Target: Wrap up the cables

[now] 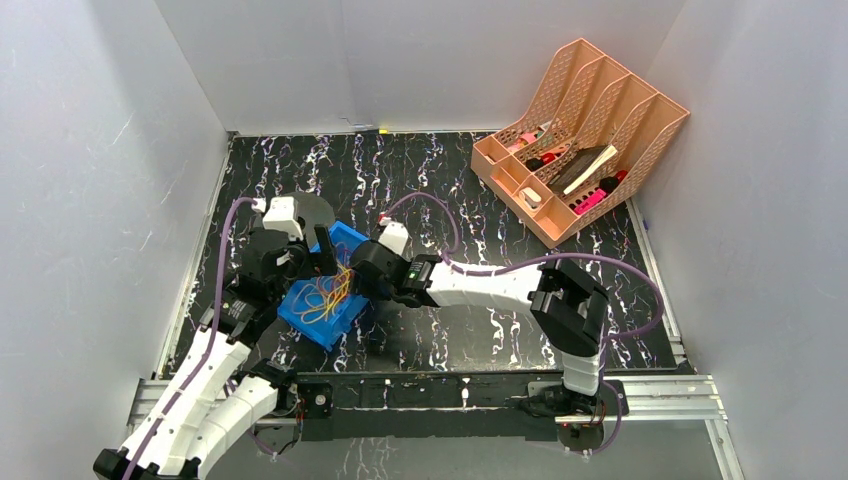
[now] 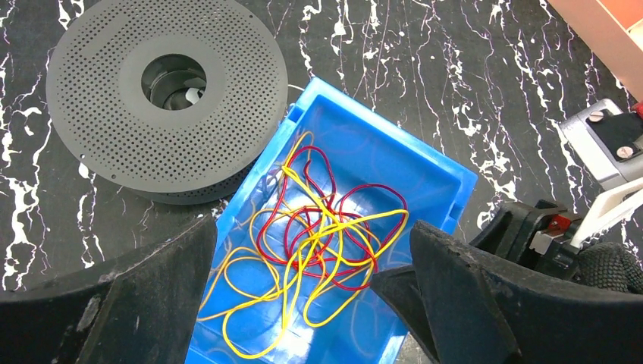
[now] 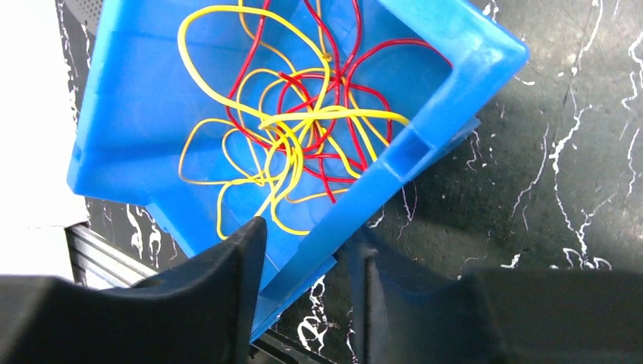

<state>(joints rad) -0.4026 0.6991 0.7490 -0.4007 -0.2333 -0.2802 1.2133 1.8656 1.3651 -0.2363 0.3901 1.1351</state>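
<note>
Cables (image 3: 326, 112) lie tangled in blue bin (image 3: 129, 114) — right end effector (image 3: 307, 243) straddles wall.

Blue bin (image 2: 364, 140), grey perforated disc (image 2: 98, 129)

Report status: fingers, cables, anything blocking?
Left fingers open above the blue bin. Right fingers astride its wall, grip unclear. Yellow and red cables tangled loose inside. Grey perforated reel beside bin.

Overhead rear view; both wrist views close above blue bin (image 2: 379, 155)
</note>
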